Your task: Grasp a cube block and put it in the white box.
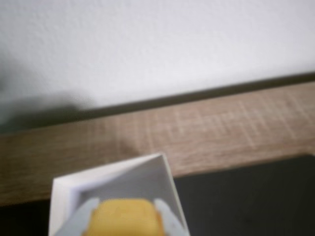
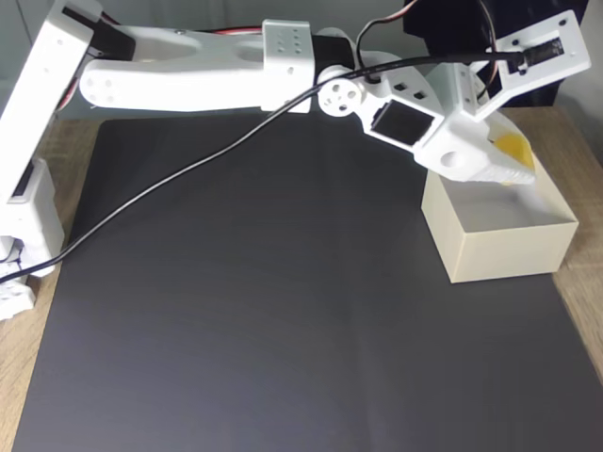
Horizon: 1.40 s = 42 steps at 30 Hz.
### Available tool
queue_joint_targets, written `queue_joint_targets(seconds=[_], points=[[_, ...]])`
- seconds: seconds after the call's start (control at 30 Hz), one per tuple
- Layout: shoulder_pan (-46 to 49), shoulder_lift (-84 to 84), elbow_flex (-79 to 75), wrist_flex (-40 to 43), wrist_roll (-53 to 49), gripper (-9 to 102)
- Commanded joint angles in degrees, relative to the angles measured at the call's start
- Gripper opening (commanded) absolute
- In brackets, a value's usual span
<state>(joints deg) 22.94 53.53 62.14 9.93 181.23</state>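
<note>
2 pale fingers (image 1: 165, 214) of the end effector (image 1: 124, 216) are seen at the bottom edge of the wrist view, pressed against the sides of the cube block (image 1: 124, 219), which is pinched between them. Only the upper part of the yellow block is shown there; its lower part is cut off by the frame edge, and the whole view is blurred. Behind the block, a corner of the white box (image 1: 118, 174) is seen, its near part also cut off at the bottom. Beyond it lie a strip of wood-grain tabletop (image 1: 221, 132), a dark mat (image 1: 256, 196) at the lower right, and a pale wall (image 1: 162, 44).

In the fixed view, the end effector (image 2: 513, 169) is held over the white box (image 2: 495, 247), above its far edge, with the arm (image 2: 198, 71) stretched across from the left. The cube block (image 2: 513, 148) is shown only as a small yellow patch, mostly hidden by the white fingers. The box stands at the right edge of the dark mat (image 2: 264, 320), partly on the tabletop (image 2: 584, 273). The box's far wall is covered by the end effector. A black cable (image 2: 188, 179) is draped along the arm. No writing or label can be read in either view.
</note>
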Motion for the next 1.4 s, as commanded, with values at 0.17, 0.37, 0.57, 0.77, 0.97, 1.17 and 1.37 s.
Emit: queue_joint_targets(seconds=[0.17, 0.37, 0.57, 0.77, 0.97, 1.17, 1.37], points=[[-1.85, -0.35, -4.75, -0.62, 0.09, 0], [-2.29, -0.62, -4.83, -0.26, -0.18, 21], [-2.37, -0.97, -5.45, 0.44, -0.09, 29], [-2.55, -0.18, -5.62, 2.72, 0.0, 21], [-4.13, 3.87, -4.83, 9.4, -0.35, 0], [-6.59, 10.72, -0.88, 15.47, -0.62, 0], [-9.32, 25.4, 16.79, 14.24, -1.41, 0]])
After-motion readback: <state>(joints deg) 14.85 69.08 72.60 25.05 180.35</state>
